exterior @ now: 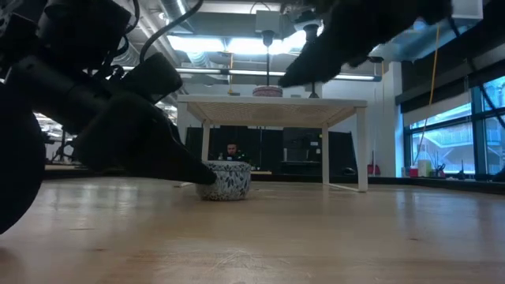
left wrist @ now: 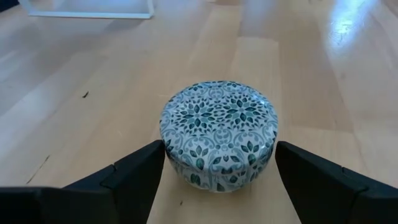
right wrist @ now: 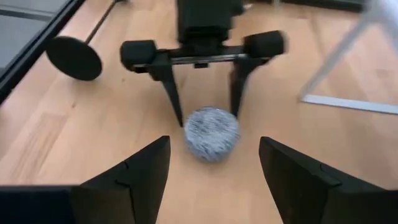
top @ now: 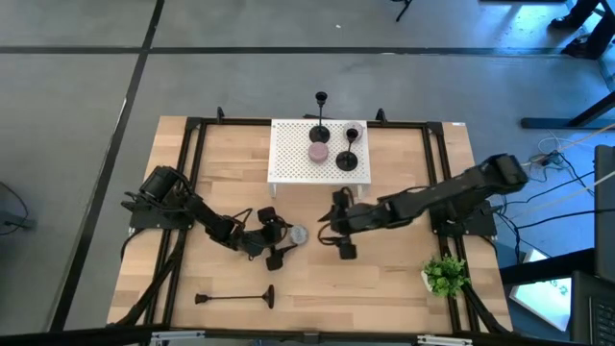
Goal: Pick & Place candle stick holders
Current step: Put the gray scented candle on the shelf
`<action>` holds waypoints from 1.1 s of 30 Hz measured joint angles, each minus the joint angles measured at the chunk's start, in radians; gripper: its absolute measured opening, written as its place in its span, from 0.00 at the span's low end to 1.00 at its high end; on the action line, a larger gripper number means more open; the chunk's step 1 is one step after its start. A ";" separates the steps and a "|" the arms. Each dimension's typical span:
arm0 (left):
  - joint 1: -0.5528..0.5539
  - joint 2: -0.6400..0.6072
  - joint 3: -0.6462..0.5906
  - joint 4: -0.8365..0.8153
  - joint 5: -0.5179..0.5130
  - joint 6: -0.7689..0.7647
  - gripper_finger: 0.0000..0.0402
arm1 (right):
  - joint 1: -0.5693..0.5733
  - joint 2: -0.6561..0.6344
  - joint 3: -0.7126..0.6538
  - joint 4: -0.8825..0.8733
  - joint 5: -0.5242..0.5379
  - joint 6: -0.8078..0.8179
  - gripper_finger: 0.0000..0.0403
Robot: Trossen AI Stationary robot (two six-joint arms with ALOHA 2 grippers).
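Note:
A small round tin [left wrist: 217, 130] with a blue-green pattern rests on its bottom on the table; it also shows in the high view [top: 298, 234] and the low view [exterior: 225, 180]. My left gripper [top: 282, 242] is open, with one finger on each side of the tin. My right gripper [top: 332, 234] is open and empty just right of the tin, pointing at it. One black candle stick holder [top: 235, 299] lies on its side near the front edge, its round base [right wrist: 73, 57] toward the right. Other holders [top: 347, 159] stand on their bases on a white riser [top: 288, 154]. My left gripper has one finger [left wrist: 140, 171] at each side of the tin's round wall [left wrist: 171, 152], coming level from the table's left. The tin sits flat on the table. Whether the fingers touch the wall I cannot tell.
The white perforated riser stands at the table's centre back and also carries a pink candle [top: 318, 152]. A slim holder [top: 320, 99] stands at its far edge. A small green plant [top: 444, 276] sits at the front right. Bare wood lies between the tin and the lying holder.

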 joint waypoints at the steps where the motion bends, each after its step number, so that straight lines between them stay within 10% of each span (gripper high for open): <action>1: 0.000 0.000 0.000 0.001 0.004 0.000 0.76 | -0.005 0.029 0.000 0.031 -0.020 -0.004 0.62; 33: 0.028 0.148 0.000 0.227 0.103 -0.001 0.76 | 0.005 0.291 0.000 0.189 -0.009 0.098 0.62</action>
